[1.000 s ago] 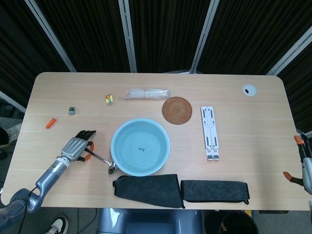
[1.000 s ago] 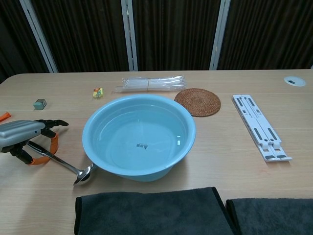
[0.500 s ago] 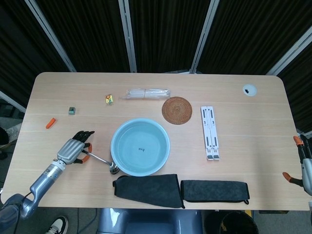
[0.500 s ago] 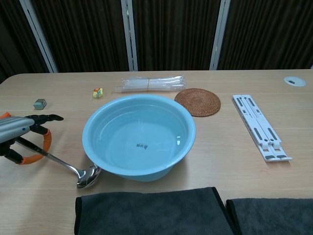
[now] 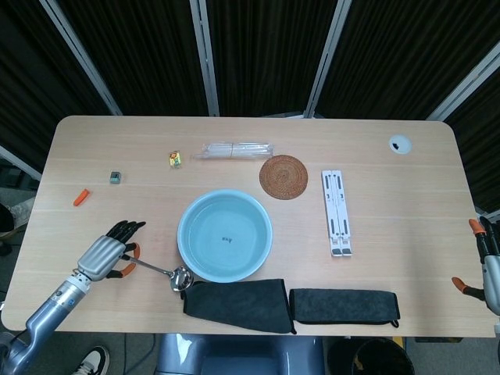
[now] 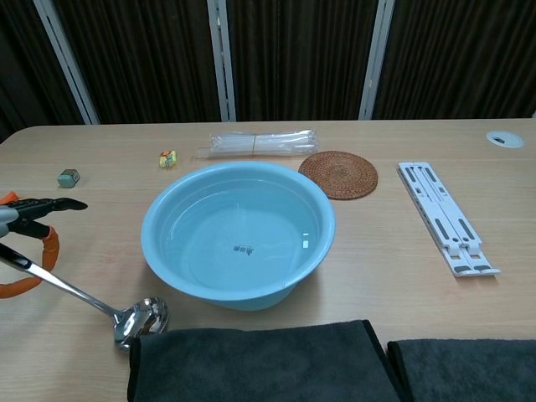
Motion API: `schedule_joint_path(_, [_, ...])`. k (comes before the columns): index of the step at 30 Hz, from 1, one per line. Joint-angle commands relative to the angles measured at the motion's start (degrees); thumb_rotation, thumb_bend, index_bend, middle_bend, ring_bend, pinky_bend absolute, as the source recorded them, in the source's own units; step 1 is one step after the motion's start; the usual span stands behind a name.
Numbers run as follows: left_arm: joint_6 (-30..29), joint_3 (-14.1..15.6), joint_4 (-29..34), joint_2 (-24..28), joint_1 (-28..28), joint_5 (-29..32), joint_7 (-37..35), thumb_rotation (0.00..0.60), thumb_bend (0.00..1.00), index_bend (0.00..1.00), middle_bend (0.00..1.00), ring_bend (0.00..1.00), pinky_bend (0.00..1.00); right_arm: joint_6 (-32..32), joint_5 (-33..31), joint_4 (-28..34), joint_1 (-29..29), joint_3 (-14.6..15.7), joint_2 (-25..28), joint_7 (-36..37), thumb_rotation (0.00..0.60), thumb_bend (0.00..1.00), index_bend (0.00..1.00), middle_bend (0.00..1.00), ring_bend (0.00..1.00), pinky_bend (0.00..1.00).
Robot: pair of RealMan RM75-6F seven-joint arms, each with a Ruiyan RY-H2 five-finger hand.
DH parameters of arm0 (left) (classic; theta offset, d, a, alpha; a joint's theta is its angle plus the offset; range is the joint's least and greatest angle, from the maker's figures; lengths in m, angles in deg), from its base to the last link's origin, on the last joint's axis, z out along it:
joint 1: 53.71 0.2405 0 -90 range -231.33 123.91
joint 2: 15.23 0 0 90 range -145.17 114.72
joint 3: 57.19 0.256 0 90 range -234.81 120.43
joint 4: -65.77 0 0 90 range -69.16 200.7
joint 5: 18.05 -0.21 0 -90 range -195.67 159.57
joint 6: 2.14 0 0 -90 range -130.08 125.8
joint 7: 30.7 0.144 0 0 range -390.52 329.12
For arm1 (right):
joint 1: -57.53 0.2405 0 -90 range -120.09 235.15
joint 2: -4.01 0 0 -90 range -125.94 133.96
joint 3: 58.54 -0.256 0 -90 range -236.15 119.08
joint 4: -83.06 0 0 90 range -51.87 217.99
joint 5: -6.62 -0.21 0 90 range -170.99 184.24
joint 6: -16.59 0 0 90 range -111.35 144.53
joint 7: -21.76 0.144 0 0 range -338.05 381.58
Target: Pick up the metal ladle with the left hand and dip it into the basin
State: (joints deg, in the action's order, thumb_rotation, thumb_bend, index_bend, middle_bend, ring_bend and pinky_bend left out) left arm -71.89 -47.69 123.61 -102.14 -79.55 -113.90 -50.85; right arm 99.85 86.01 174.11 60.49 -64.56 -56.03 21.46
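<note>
One metal ladle point(image 5: 160, 271), held by the handle in the left hand point(image 5: 104, 254), left of the one blue basin point(image 5: 225, 235). Bowl of ladle just beside basin, at the edge of one of two dark cloths point(image 5: 237, 304). Right hand point(image 5: 488, 262) far right of basin; spread open.

Left hand point(image 5: 100, 255) low, fingers point(image 5: 125, 227) extended, gripping; right hand point(image 5: 488, 262) at edge

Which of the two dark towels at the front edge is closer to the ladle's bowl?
The left dark towel, the bigger one just below the basin; the ladle bowl sits at its left corner. The right dark towel lies farther away.
</note>
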Motion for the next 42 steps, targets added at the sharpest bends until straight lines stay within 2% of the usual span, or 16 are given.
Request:
schedule_joint_path(1, [-0.7,1.3,2.3,1.8,0.9,-0.9,-0.7,0.600,0.50,0.66,0.00,0.00,0.00,0.2,0.3,0.1,-0.1,0.2,0.1,0.1,0.600,0.00,0.00,0.00,0.00,0.00])
schedule_joint_path(11, [-3.9,2.3,7.9,5.3,2.3,-3.1,2.4,0.600,0.50,0.67,0.00,0.00,0.00,1.6,2.1,0.8,-0.8,0.8,0.5,0.9,0.600,0.00,0.00,0.00,0.00,0.00])
schedule_joint_path(24, [-8.1,3.4,21.9,12.7,2.7,-7.8,8.8,0.600,0.50,0.67,0.00,0.00,0.00,4.2,4.7,1.2,-2.2,1.6,1.9,4.4,0.600,0.00,0.00,0.00,0.00,0.00])
schedule_joint_path(30, [-6.6,1.6,28.5,16.0,1.1,-7.0,9.5,0.600,0.50,0.67,0.00,0.00,0.00,5.0,6.0,0.9,-2.7,2.0,2.5,6.3,0.600,0.00,0.00,0.00,0.00,0.00])
schedule_joint_path(34, [-5.6,0.1,30.8,17.2,0.2,-6.4,11.5,0.600,0.50,0.68,0.00,0.00,0.00,5.2,6.1,0.8,-2.8,2.0,2.7,6.8,0.600,0.00,0.00,0.00,0.00,0.00])
schedule_joint_path(38, [-4.6,-1.9,32.1,17.9,-0.7,-4.8,12.4,0.600,0.50,0.68,0.00,0.00,0.00,5.3,6.1,0.7,-2.9,1.9,2.8,7.3,0.600,0.00,0.00,0.00,0.00,0.00])
schedule_joint_path(42, [-4.0,-4.6,30.8,16.8,-1.1,-2.2,14.7,0.600,0.50,0.68,0.00,0.00,0.00,5.9,6.2,0.8,-3.1,1.9,2.8,7.4,0.600,0.00,0.00,0.00,0.00,0.00])
